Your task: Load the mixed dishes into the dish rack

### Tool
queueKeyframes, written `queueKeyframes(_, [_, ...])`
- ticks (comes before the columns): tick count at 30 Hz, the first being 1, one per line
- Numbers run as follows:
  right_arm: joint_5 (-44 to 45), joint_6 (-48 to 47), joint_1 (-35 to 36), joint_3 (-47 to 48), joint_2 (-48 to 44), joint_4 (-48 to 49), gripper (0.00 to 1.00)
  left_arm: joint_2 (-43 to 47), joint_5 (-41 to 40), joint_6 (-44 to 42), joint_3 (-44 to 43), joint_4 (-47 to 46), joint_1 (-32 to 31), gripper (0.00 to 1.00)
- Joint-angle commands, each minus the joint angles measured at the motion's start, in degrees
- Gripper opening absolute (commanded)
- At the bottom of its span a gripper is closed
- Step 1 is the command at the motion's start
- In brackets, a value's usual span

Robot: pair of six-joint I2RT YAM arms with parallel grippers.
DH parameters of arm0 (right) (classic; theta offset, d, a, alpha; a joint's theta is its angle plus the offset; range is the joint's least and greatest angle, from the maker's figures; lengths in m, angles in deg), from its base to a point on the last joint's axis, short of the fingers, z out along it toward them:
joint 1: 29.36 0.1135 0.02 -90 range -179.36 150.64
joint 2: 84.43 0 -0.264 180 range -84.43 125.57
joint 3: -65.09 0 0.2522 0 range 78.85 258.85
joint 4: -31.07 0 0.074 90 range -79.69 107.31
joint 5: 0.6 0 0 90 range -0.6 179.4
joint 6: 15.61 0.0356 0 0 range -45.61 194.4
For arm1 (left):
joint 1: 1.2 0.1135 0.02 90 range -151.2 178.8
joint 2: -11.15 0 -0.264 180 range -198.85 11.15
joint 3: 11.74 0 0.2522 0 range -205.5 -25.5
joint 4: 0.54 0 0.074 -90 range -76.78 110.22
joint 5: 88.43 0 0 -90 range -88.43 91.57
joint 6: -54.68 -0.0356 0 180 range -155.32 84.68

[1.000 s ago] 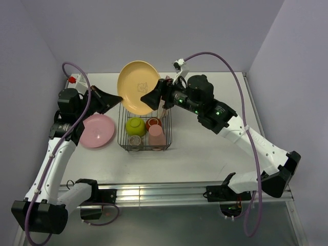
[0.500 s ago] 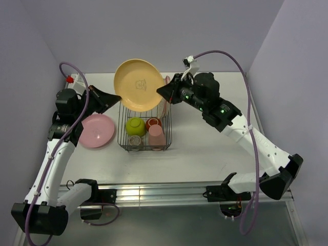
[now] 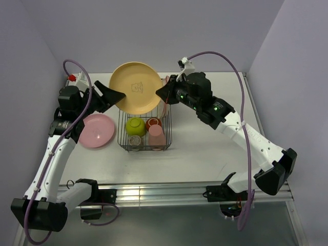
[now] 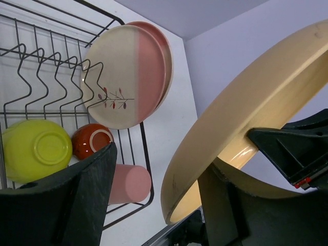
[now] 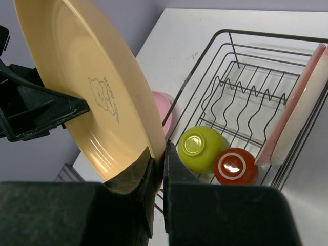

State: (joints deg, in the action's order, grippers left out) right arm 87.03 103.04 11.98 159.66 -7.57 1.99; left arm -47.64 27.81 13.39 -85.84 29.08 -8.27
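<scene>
From above, the orange-yellow plate (image 3: 136,88) hides the far end of the dish rack (image 3: 124,117). In the left wrist view, the rack's left side is cut off.

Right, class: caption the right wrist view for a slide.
Right pincer clamps the orange-yellow plate by its rim beside the dish rack.

A flat white tabletop (image 3: 205,148) filled the middle of the scene, closed in at the back and on both sides by plain pale lilac walls (image 3: 154,31). A silver metal rail (image 3: 154,192) ran along its near edge. At the back left corner was a small white part of the left arm with a red plug (image 3: 72,78).
</scene>
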Motion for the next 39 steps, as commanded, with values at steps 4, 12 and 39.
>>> queueKeyframes(4, [-8.2,0.5,2.9,3.8,-0.5,5.4,0.00,-2.2,-4.4,-1.7,-0.5,-0.5,0.3,0.54])
queueKeyframes(12, [-12.1,-0.8,2.8,4.0,-1.2,4.9,0.54,-3.3,3.0,-2.2,0.7,-3.7,0.7,0.00])
queueKeyframes(39, [-44.8,17.8,-11.3,-4.4,2.9,32.6,0.66,-2.3,23.8,8.1,10.1,-20.5,5.8,0.00])
